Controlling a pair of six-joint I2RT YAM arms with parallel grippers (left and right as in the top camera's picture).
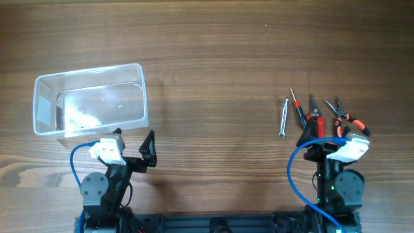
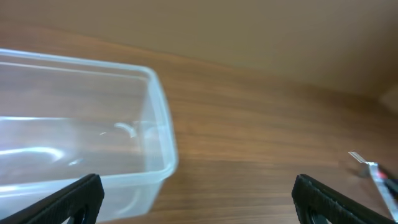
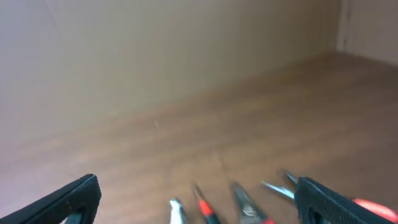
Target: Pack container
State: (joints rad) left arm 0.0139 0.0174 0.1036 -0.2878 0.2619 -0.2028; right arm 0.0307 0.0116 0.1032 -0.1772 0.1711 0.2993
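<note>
The clear plastic container (image 1: 90, 98) stands empty at the left of the table; it also shows in the left wrist view (image 2: 93, 130). My left gripper (image 1: 132, 142) is open and empty, just in front of the container's near right corner. A silver wrench (image 1: 283, 117), a red screwdriver (image 1: 297, 109), red-handled pliers (image 1: 315, 115) and orange-handled pliers (image 1: 346, 118) lie side by side at the right. My right gripper (image 1: 322, 139) is open and empty, just in front of the tools, whose tips show in the right wrist view (image 3: 239, 205).
The wooden table (image 1: 213, 65) spans the whole view. The arm bases stand at the front edge, each with a blue cable (image 1: 294, 175). A tool tip (image 2: 373, 171) shows at the far right of the left wrist view.
</note>
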